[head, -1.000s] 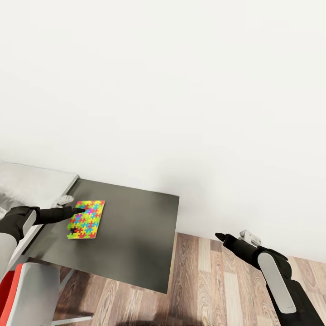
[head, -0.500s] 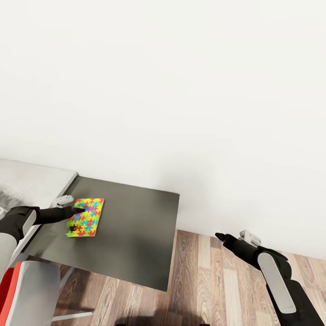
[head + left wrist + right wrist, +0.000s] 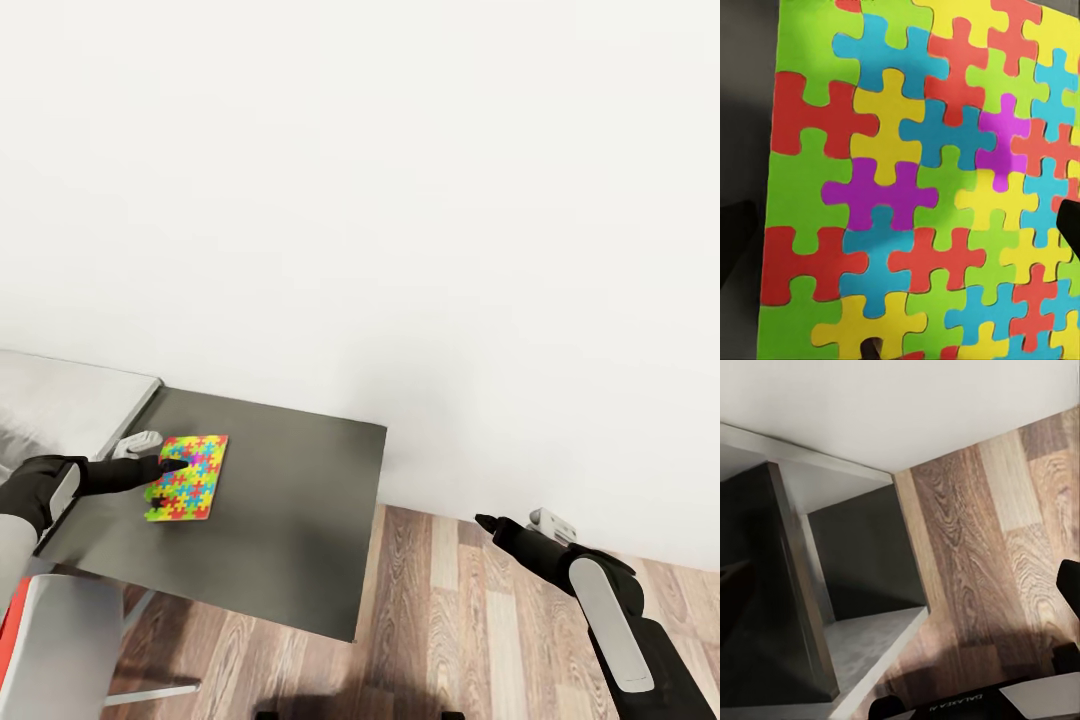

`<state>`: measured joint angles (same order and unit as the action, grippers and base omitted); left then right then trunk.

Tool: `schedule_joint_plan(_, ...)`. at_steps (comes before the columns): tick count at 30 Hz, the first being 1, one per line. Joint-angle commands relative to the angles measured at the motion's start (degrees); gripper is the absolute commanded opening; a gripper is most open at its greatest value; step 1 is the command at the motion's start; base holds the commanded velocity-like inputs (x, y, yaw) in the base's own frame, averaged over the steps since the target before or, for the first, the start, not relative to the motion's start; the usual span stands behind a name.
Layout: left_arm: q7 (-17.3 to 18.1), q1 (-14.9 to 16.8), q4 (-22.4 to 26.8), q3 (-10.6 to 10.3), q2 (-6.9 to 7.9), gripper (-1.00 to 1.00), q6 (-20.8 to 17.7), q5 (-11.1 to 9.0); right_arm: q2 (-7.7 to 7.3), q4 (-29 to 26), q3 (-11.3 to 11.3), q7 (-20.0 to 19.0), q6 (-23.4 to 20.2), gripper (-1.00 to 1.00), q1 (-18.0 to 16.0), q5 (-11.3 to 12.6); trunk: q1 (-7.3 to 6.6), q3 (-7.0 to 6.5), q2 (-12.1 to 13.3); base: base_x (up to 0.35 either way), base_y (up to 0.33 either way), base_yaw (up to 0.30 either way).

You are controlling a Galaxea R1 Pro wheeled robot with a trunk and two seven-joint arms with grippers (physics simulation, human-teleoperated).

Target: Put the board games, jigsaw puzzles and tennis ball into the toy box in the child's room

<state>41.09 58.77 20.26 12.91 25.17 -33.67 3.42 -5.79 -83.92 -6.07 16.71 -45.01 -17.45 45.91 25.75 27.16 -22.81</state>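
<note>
**Left jaws over the puzzle; the camera has drifted**

The jigsaw puzzle point(image 3: 186, 478) lies flat on the dark tabletop point(image 3: 290, 520), directly under the left gripper point(image 3: 172, 466). Against the earlier frames the whole head view has shifted; the jaws-to-puzzle relation is unchanged. In the left wrist view the puzzle point(image 3: 915, 180) spans between dark fingertips point(image 3: 1069, 221) at both edges: jaws wide. The right gripper point(image 3: 487, 522) hangs over the wood floor point(image 3: 470, 620), well apart; its spread I cannot tell.

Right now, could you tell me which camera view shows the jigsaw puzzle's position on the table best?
The head view: the jigsaw puzzle lies flat near the dark table's left end, with the left gripper over it. The left wrist view shows its coloured pieces close up, without context. The right wrist view faces floor and furniture.
</note>
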Motion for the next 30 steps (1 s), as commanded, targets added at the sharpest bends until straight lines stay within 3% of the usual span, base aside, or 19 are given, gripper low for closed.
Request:
schedule_joint_plan(1, 0.3, 0.0, 0.1, 0.4, -0.03, 1.0, -0.4, 0.4, -0.01, -0.1, 0.0, 0.5, -0.2, 1.0, 0.0, 0.6, 0.03, 0.09, -0.1, 0.0, -0.15, 0.0)
schedule_joint_plan(13, 0.3, 0.0, 0.1, 0.4, -0.03, 1.0, -0.3, 0.4, -0.01, 0.0, 0.0, 0.5, -0.2, 1.0, 0.0, 0.6, 0.03, 0.02, -0.1, 0.0, -0.022, -0.017)
schedule_joint_plan(30, 0.4, 0.0, 0.1, 0.3, -0.03, 1.0, 0.2, 0.4, 0.04, 1.8, 0.0, 0.5, -0.1, 1.0, 0.0, 0.6, 0.03, -0.95, -0.1, -0.044, 0.0, -0.219)
